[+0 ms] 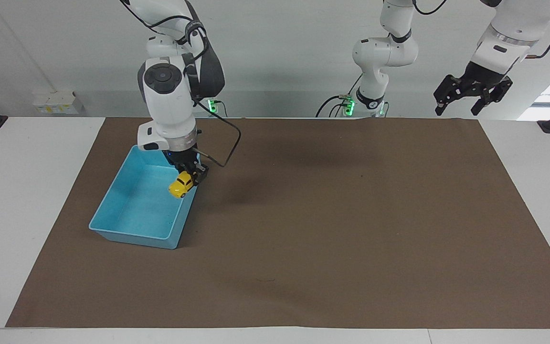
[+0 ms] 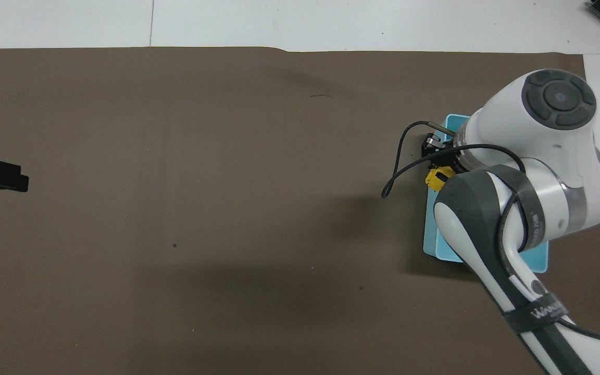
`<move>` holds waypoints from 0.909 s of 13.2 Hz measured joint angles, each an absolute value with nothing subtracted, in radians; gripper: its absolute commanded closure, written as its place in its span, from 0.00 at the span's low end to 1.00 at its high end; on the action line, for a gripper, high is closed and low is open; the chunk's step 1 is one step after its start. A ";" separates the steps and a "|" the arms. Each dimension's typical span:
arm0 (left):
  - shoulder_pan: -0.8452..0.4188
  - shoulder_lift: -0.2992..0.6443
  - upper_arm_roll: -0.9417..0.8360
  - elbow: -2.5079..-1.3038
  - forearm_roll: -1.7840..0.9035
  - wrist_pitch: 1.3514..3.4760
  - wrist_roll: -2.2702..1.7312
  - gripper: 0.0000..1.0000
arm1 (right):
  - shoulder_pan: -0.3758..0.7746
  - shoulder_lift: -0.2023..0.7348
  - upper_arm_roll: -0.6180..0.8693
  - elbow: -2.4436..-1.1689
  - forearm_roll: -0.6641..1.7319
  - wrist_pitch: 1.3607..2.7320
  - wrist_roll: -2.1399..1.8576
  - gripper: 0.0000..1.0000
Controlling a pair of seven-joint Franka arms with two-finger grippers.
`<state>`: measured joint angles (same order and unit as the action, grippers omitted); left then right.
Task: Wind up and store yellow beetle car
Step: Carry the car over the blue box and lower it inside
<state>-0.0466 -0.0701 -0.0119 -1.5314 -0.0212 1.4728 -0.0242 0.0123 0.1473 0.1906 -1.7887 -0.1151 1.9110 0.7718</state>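
The right gripper (image 1: 190,176) hangs in the air over the blue tray (image 1: 127,228), just inside the tray's rim on the side toward the table's middle, its fingers clamped on the yellow beetle car (image 1: 180,185), which tilts nose-down below them. The left gripper (image 1: 470,98) waits raised at the left arm's end of the brown mat (image 1: 351,229), fingers spread apart and holding nothing.

My yellow beetle car (image 1: 180,186) looks like glossy plastic; the blue tray (image 1: 127,229) smooth plastic, faintly shiny. The brown mat (image 1: 351,229) seems matt, perhaps paper.
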 measured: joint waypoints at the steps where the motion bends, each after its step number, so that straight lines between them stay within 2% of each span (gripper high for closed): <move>1: -0.047 -0.070 -0.012 -1.531 -0.021 1.473 -0.024 0.00 | -0.018 0.134 0.190 -1.824 -0.115 1.942 0.707 1.00; 7: -0.047 -0.070 -0.012 -1.531 -0.021 1.473 -0.024 0.00 | -0.191 0.038 0.187 -2.040 -0.046 2.124 0.227 1.00; 12: -0.047 -0.070 -0.012 -1.531 -0.021 1.473 -0.024 0.00 | -0.201 -0.002 0.190 -2.243 -0.044 2.339 0.112 1.00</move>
<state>-0.0466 -0.0701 -0.0119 -1.5314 -0.0212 1.4728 -0.0242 -0.2005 -0.0015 0.1903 -2.2433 -0.0442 2.3387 0.1118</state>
